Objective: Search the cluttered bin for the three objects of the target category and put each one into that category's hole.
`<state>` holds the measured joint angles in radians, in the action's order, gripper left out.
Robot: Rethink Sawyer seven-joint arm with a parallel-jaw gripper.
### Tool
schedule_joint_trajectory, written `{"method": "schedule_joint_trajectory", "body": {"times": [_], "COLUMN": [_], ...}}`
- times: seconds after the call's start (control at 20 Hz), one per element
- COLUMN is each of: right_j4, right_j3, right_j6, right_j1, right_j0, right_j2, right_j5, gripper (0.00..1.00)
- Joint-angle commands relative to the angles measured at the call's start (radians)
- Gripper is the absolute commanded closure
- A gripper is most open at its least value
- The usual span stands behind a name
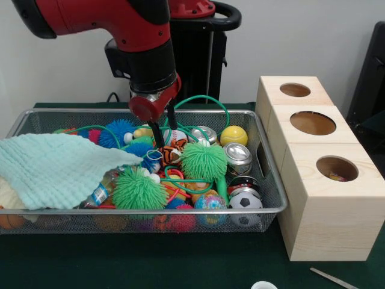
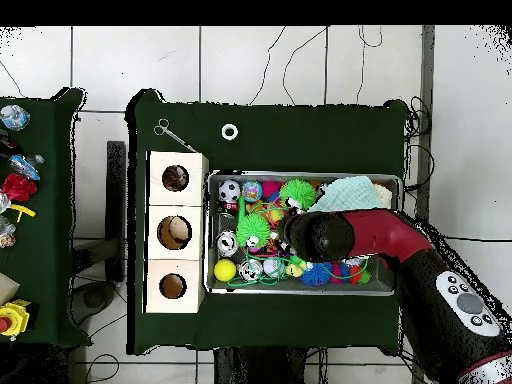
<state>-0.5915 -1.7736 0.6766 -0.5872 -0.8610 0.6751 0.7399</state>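
Front view shows one dark green worktop against a pale wall, and from overhead it stands on a white tiled floor. On it sit one cluttered bin of silver wire mesh and, touching its end, three pale wooden boxes in a row, each with one round opening on top. The hole, mid-sized, is in the box nearest the camera; the widest is in the middle box. One red and black arm reaches down into the bin's middle, and its jaws stand fully open among the toys, clamped on nothing I can make out. Inside lie one mint cloth, two green spiky balls, two metal cans, one yellow ball and one small football.
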Motion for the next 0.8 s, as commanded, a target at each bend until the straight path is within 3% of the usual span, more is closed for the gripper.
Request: {"method": "schedule_joint_trajectory", "body": {"times": [0.05,0.35,0.8], "right_j4": [-0.169,-0.225,-0.257], "right_j3": [-0.024,-0.017,-0.027], "right_j6": [-0.370,-0.375,-0.359], "right_j1": [0.081,0.104,0.118], "right_j0": [-0.030,-0.058,-0.073], "right_j2": [0.099,0.146,0.160], "right_j5": [0.036,-0.015,0.012], "gripper": [0.00,0.00,0.00]}}
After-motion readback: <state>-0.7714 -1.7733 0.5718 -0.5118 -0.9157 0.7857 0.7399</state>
